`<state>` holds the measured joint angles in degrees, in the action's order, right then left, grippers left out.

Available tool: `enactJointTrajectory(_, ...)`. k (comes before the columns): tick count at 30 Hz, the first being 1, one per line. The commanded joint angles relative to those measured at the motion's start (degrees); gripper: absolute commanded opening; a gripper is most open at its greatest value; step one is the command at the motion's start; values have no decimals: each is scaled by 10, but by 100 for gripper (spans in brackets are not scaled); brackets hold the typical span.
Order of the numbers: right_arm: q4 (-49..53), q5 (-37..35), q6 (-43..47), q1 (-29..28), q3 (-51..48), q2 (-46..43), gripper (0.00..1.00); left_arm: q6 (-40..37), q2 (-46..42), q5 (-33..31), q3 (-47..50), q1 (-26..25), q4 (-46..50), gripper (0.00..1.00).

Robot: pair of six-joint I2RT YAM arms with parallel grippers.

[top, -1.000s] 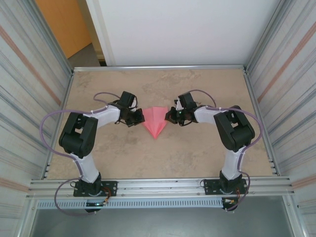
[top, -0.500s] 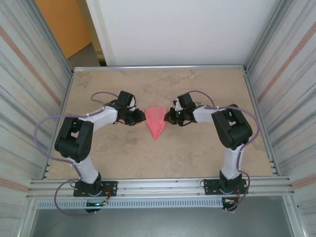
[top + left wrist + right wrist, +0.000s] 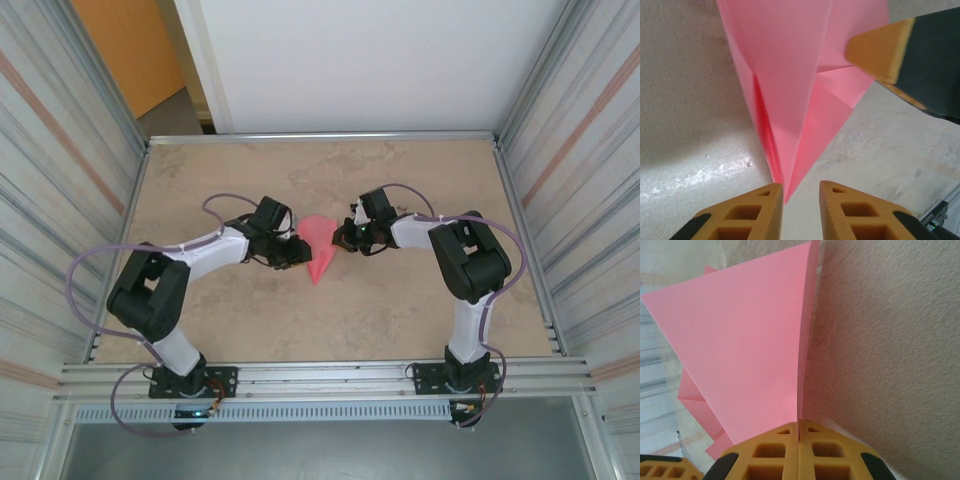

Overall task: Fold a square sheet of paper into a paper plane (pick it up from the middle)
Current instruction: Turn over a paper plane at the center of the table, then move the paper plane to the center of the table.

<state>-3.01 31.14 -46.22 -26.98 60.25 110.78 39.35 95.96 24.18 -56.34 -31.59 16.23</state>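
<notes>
Lab robot cell: aluminium-railed table (image 3: pixel 400 320), corrugated side walls (image 3: pixel 60 150)

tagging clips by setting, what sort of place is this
Probably a robot test cell in a lab or workshop: a left arm and right arm bolted to an aluminium rail at the near edge of a table, ribbed metal panels walling both sides, and a plain white wall behind.

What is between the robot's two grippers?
The folded pink paper lies between the left gripper and the right gripper, which pinches its edge. The top view shows this.
</notes>
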Motion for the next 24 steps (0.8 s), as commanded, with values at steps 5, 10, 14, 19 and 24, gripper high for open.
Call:
enactJointTrajectory(5,-4,5,-1,-2,10,4,6,12,28,-1,-28,-7,-17,29)
enactJointTrajectory(10,-6,7,-1,-2,9,4,6,10,41,-1,-44,-11,-18,27)
enactJointTrajectory(14,-6,5,-2,-2,9,4,6,7,55,-3,-51,-12,-15,28)
enactJointTrajectory(19,-6,7,-1,-2,10,4,6,-4,56,-22,-57,-13,-1,31)
enactJointTrajectory(24,-8,11,-5,-3,13,3,6,-18,66,-29,-68,-24,13,39)
